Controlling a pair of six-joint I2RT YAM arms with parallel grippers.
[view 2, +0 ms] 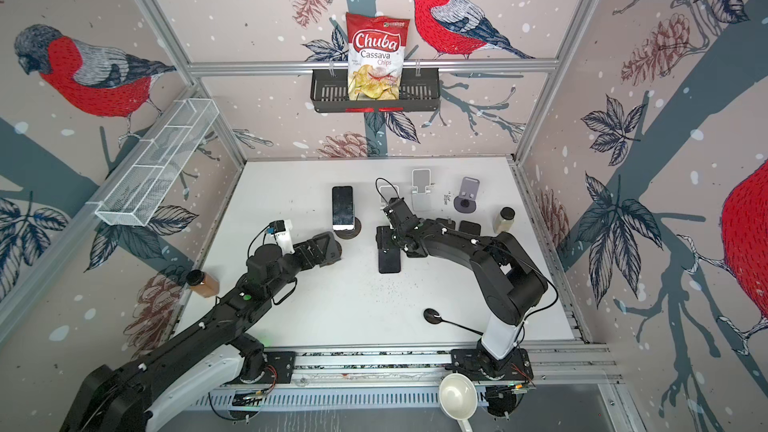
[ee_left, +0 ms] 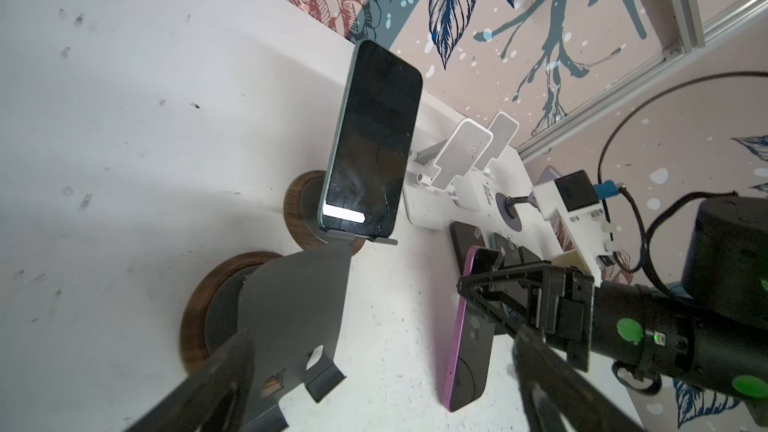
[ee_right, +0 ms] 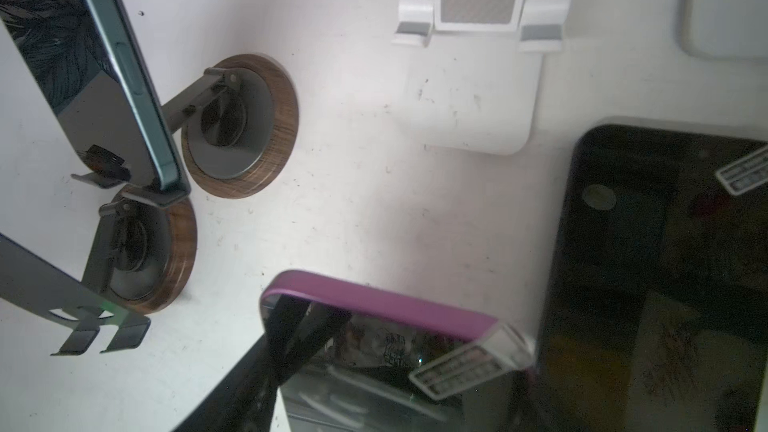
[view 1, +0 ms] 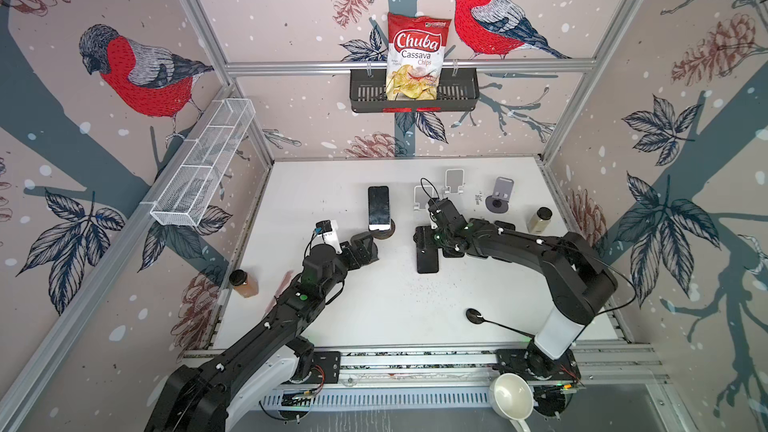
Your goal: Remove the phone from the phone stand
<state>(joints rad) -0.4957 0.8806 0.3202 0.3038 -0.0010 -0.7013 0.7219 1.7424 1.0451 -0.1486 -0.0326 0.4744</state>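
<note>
While clasping purple phone point(ee_left: 469, 347) off empty phone stand point(ee_left: 299, 305): laying-down step, seemingly.
Holding phone's top end in right gripper point(ee_right: 399, 322), just beside stand; straddling stand's plate with left gripper point(view 1: 365, 245), spread wide, grasping nothing. Advising lowering flat before easing open, keeping clear of stand.

The left arm point(view 1: 266, 326) comes in from the near left corner, stretched long and low toward the middle. The left gripper point(view 1: 368, 248) points ahead, and its jaws are spread wide apart. The right arm point(view 1: 577, 280) stands up from its base, bends over at the elbow and reaches left. The right gripper point(view 1: 424, 239) sits low and tips down, its jaws pulled partway in and squeezing.
</note>
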